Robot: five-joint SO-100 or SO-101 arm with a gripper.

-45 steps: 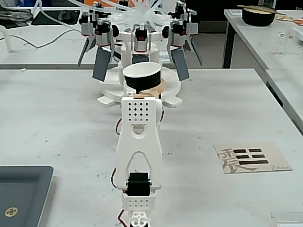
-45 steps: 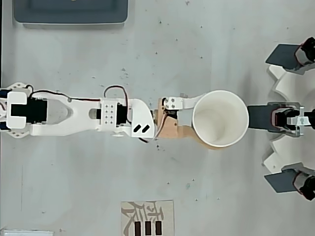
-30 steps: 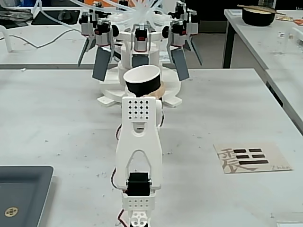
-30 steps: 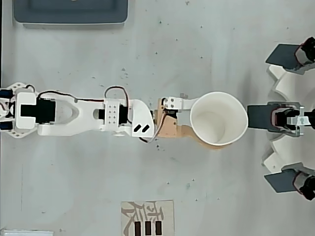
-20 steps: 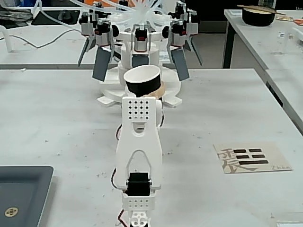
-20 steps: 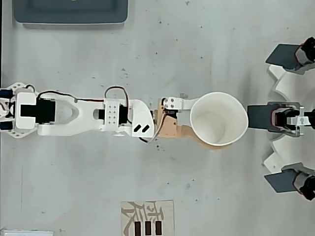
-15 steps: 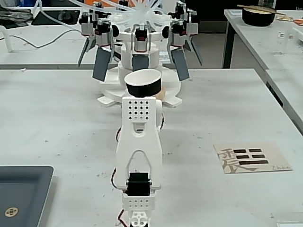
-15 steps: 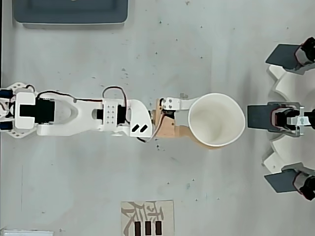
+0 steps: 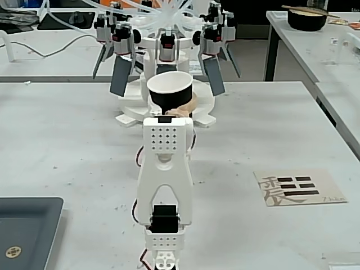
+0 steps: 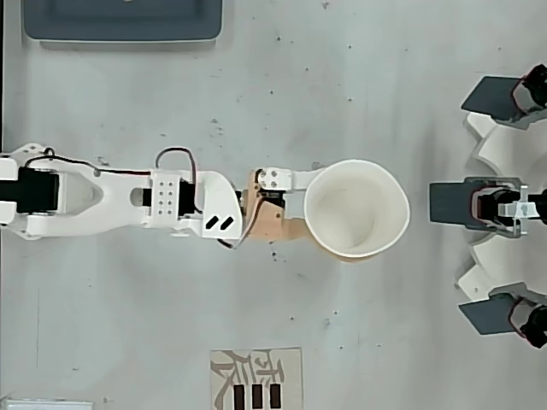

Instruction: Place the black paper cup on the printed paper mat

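The black paper cup [image 9: 169,99] stands upright with its white inside [image 10: 356,207] facing up, just ahead of the white arm. My gripper [image 10: 323,207] is shut on the cup's side, one white finger [image 10: 286,178] and one beige finger [image 10: 282,229] clasping it from the arm's side; the fingertips are hidden under the rim. In the fixed view the gripper [image 9: 171,111] shows just below the cup, above the arm's perforated link. The printed paper mat [image 9: 298,187] lies flat at the right; in the overhead view the mat [image 10: 256,378] sits at the bottom edge, well apart from the cup.
A white machine with dark paddles [image 9: 166,53] stands right behind the cup, at the right edge overhead [image 10: 500,205]. A dark grey tray [image 9: 25,228] lies front left, top left overhead [image 10: 124,21]. A dark bowl [image 9: 307,18] rests on another table.
The arm has drawn back toward its base, carrying the cup leftward in the overhead view, away from the paddle machine. In the fixed view the cup now sits slightly higher and larger.
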